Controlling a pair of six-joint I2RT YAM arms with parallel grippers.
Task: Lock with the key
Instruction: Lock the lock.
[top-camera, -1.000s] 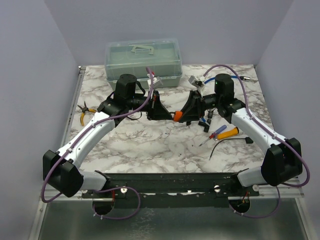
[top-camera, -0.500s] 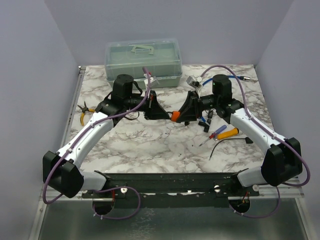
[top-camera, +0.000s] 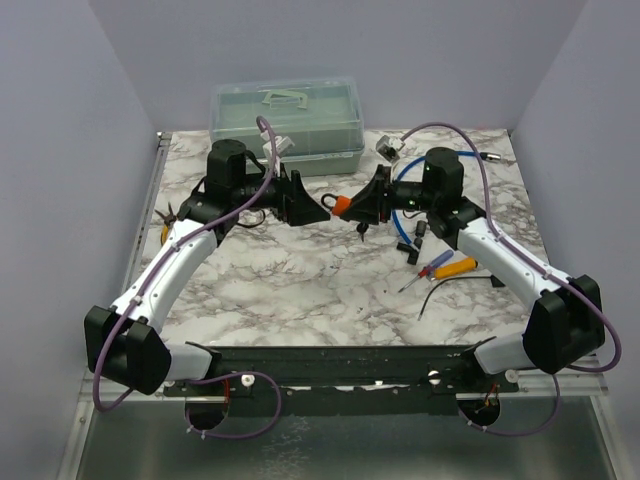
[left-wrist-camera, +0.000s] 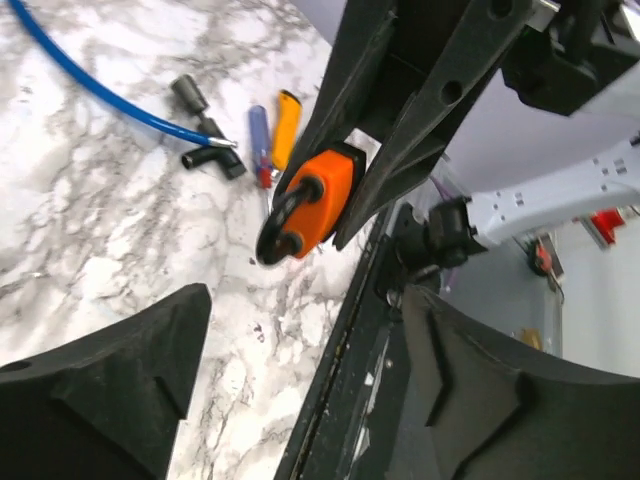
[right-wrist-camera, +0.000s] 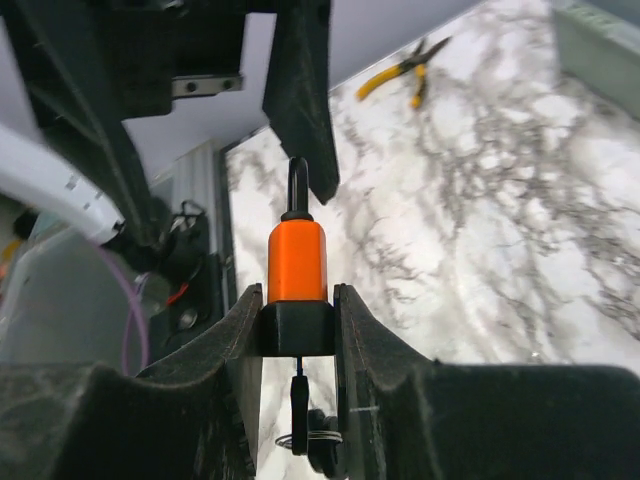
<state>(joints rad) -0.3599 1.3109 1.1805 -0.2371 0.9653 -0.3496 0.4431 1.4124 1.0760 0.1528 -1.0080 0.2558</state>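
My right gripper (right-wrist-camera: 297, 296) is shut on the black base of an orange padlock (right-wrist-camera: 297, 258) and holds it off the table. The dark shackle (right-wrist-camera: 298, 186) points toward the left arm. A black key (right-wrist-camera: 300, 398) with a wire ring sticks in the lock's underside between my right fingers. In the top view the padlock (top-camera: 341, 205) hangs above mid-table between both arms. My left gripper (top-camera: 313, 203) stands open just left of the shackle, not touching it. From the left wrist the padlock (left-wrist-camera: 313, 203) shows ahead, and the wide-apart left fingers (left-wrist-camera: 110, 390) hold nothing.
A clear lidded plastic box (top-camera: 287, 121) stands at the back. Yellow pliers (top-camera: 166, 226) lie at the left edge. Two screwdrivers (top-camera: 440, 266), small black parts (top-camera: 415, 245) and a blue cable (top-camera: 402, 222) lie on the right side of the marble table (top-camera: 300, 290).
The left gripper has opened and drawn back to the left of the padlock. The right gripper, still holding the padlock, has moved toward the back.
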